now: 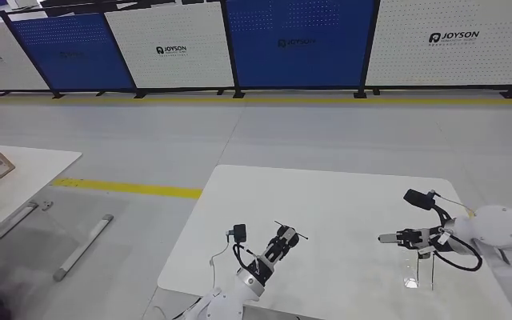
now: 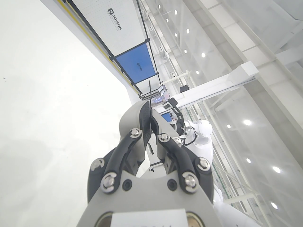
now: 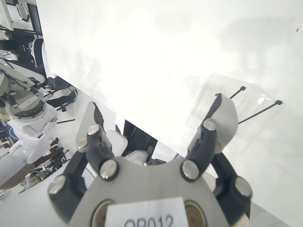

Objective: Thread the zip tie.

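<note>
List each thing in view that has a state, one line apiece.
left gripper: shut on the held zip tie.
held zip tie: pinched between the fingers, straight, not looped.
right gripper: open, empty.
spare zip ties: two, lying straight on the clear tray, not looped.
clear tray: resting on the table, beside the right gripper.

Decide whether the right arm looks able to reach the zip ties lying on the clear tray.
Probably yes. The right gripper is open close to the clear tray, and nothing lies between its fingers and the two zip ties.
</note>
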